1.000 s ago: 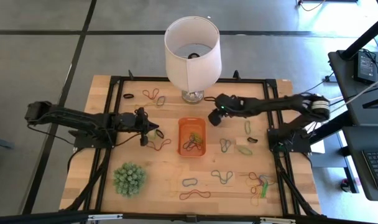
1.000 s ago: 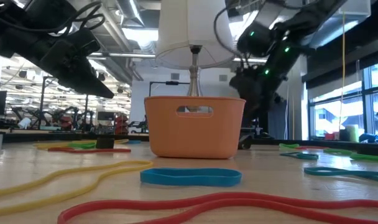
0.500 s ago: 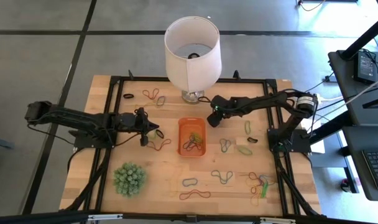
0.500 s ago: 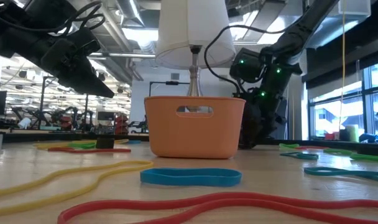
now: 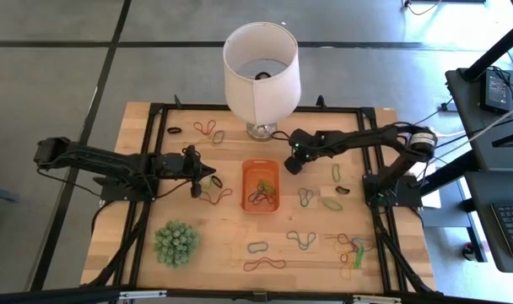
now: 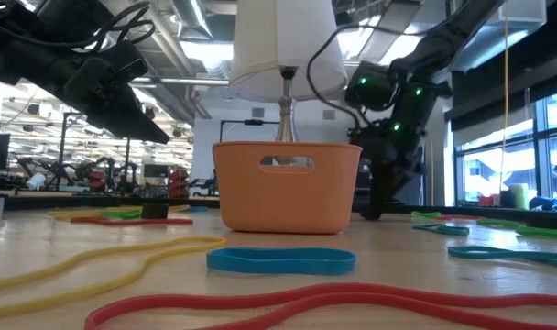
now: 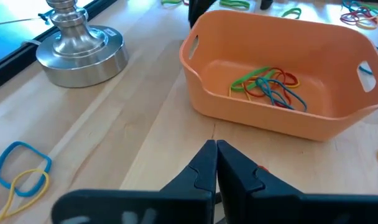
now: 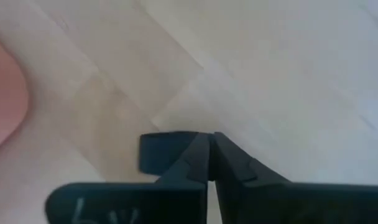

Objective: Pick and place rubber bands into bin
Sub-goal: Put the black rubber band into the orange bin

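Note:
The orange bin [image 5: 261, 186] stands mid-table with several rubber bands [image 7: 270, 84] in it. More bands lie loose on the wood, for example a green one [image 5: 332, 203] and a blue one [image 6: 280, 260]. My right gripper [image 5: 291, 165] points steeply down at the table just off the bin's far right corner, shut, and a black rubber band [image 8: 161, 152] shows at its fingertips. My left gripper [image 7: 215, 150] hovers shut and empty to the left of the bin [image 7: 282, 81]. My right gripper pinches the black band between its two fingertips; a short flat stretch of the band [image 8: 167, 151] sticks out to one side of them. The fingers come from above, slanting steeply down. The band lies flat on the wood, as far as it shows.
A white lampshade [image 5: 261, 67] on a metal base [image 7: 83, 46] stands behind the bin, close to my right arm. A spiky green ball plant [image 5: 175, 243] sits near left. A black frame [image 5: 155, 108] runs round the tabletop.
My right gripper has tipped more steeply down, sunk to the table beside the bin's far right corner, and shut there. My left gripper has kept still.

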Available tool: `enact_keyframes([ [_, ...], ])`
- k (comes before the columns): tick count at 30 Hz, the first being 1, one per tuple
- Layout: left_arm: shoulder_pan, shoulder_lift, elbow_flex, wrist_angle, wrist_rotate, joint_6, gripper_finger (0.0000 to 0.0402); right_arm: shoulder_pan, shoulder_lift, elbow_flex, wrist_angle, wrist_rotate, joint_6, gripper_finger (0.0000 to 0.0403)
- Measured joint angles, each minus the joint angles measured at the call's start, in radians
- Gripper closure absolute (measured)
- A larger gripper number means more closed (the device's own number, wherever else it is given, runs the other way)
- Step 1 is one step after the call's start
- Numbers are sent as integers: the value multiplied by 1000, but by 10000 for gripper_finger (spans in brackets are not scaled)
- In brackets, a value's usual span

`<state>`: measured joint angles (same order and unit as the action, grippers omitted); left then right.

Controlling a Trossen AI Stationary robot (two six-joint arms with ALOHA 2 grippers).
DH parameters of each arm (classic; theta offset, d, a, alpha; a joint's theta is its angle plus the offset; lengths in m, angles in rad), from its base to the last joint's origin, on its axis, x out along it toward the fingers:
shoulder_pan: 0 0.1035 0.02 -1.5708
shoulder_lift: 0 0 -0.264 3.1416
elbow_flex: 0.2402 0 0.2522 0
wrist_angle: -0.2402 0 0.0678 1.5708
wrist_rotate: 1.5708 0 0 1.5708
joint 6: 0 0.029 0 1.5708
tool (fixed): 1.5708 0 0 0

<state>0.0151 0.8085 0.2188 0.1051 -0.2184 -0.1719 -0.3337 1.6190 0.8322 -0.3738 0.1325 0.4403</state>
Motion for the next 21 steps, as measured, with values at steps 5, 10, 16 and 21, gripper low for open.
enact_keyframes([
  [5, 0, 0, 0, 0, 0, 0, 395, 15, -116, 0, -83, 10, -5, 396],
  [10, 0, 0, 0, 0, 0, 1, 392, 66, -246, 0, -95, 31, -49, 399],
  [16, 0, 0, 0, 0, 0, 2, 397, 162, -377, 1, -82, 111, -53, 400],
  [21, 0, 0, 0, 1, -31, 2, 395, 233, -388, 49, -66, 113, -84, 400],
])
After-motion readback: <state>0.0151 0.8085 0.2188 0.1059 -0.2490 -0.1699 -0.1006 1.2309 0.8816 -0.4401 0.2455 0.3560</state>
